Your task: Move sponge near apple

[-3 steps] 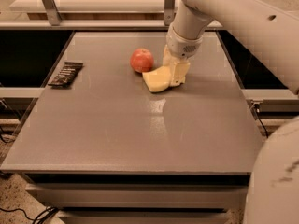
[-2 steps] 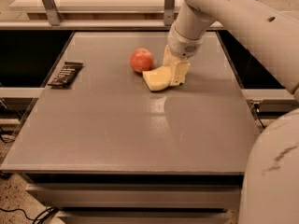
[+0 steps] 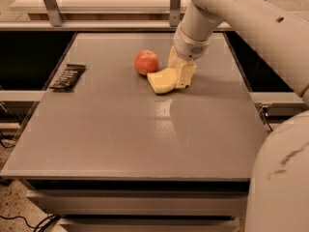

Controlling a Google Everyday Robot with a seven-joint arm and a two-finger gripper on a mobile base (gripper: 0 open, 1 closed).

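The red-orange apple [image 3: 146,62] sits on the grey table top [image 3: 145,129], toward the back middle. The pale yellow sponge [image 3: 161,81] lies just right of and in front of the apple, nearly touching it. My gripper [image 3: 180,67] comes down from the white arm at the upper right. It is at the sponge's right end and in contact with it. That end of the sponge is hidden behind the gripper.
A dark flat packet [image 3: 67,76] lies near the table's left edge. A metal rail and posts [image 3: 176,6] run along the back. Dark gaps drop off on both sides of the table. My white base [image 3: 280,178] fills the lower right corner.
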